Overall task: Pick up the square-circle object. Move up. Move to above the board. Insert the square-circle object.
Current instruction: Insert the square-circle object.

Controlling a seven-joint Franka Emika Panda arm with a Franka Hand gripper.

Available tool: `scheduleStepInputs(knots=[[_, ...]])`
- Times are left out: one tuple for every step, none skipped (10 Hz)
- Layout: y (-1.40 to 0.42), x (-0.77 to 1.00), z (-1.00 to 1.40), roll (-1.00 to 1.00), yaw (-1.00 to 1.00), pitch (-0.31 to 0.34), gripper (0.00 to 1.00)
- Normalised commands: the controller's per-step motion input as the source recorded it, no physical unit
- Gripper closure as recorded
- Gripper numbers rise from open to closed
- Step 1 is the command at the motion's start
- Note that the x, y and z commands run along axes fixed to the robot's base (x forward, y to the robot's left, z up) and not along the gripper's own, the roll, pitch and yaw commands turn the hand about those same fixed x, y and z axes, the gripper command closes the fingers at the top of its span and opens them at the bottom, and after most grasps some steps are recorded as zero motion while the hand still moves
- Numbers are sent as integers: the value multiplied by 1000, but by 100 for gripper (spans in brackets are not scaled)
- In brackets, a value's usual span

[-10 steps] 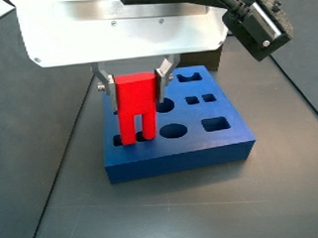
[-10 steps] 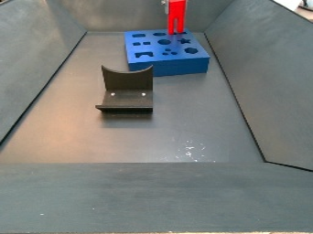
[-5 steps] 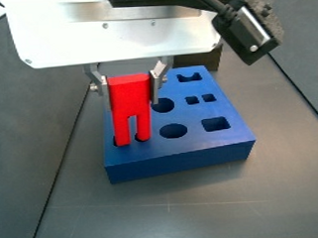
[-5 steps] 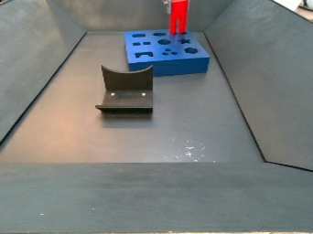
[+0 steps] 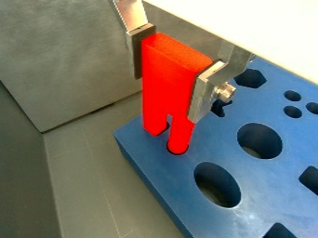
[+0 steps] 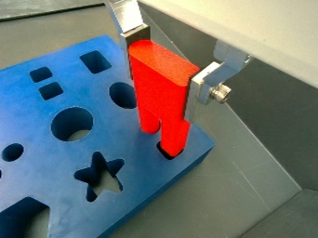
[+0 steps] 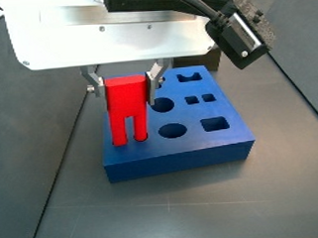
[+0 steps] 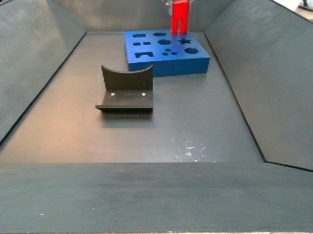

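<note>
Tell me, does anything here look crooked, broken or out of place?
Nothing stands out. The tool grips the red square-circle object upright, its prongs just above holes at a corner of the blue board. The board sits flat, with no damage that I can see. The dark curved holder stands apart on the floor.

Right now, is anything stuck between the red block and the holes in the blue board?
Nothing visible is. The gripper grips the square-circle object directly over the board, and in a wrist view its prongs are not yet in their holes.
</note>
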Motion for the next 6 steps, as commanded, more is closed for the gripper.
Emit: scheduleStepInputs(knots=[[0,0,-271,49,0,-9,100],[0,0,-311,113,46,-3,100],[0,0,-300,120,46,-7,100],[0,0,-291,147,100,0,100],[0,17,-277,164,183,0,100],[69,131,-163,81,126,0,100]])
